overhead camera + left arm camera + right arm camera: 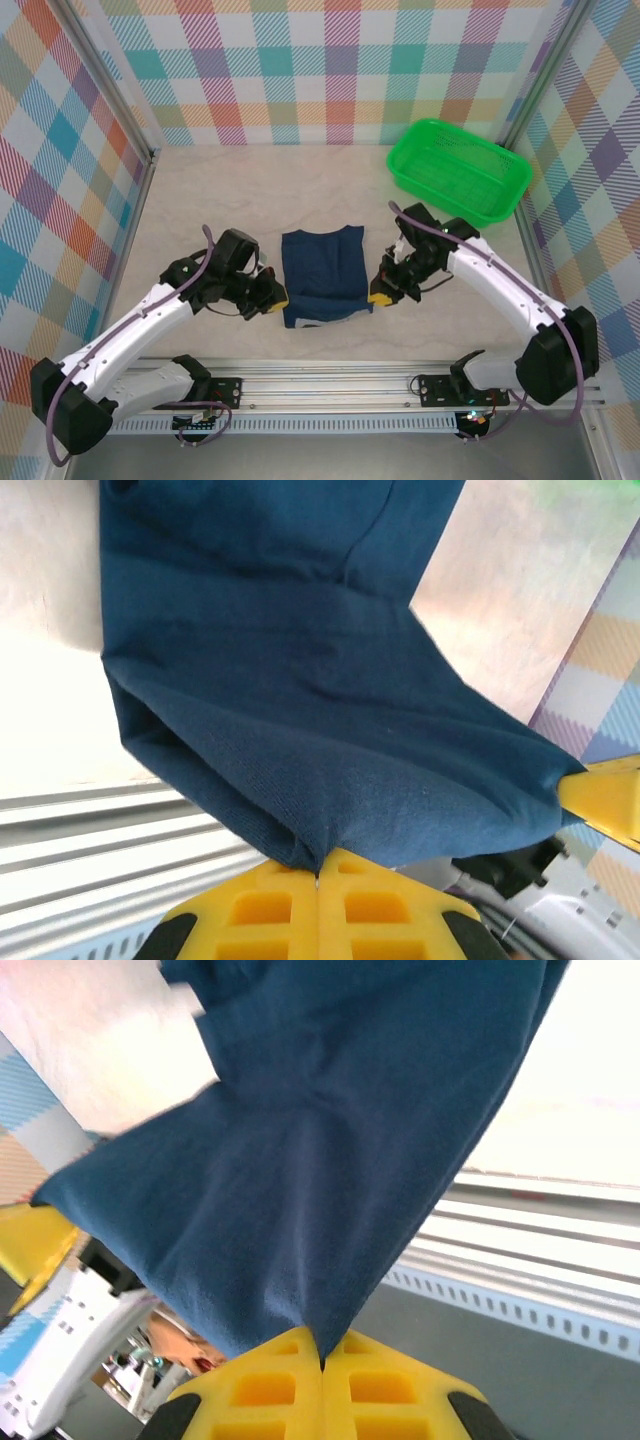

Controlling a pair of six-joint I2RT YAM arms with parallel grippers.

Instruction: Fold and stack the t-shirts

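T-shirt (322,275) corners between both clamped jaws

Both arms angle inward, each end effector pinched on a near corner of the navy t-shirt (322,272).

The left arm (120,335) rises from its near-left base and slants toward the middle. The left end effector (275,297) points right, and in its wrist view the yellow fingers (270,905) meet on a fold of cloth. The right arm (500,290) bends at its elbow by the near-right edge and slants back inward. The right end effector (380,293) points left, its fingers pressed together on the opposite corner.
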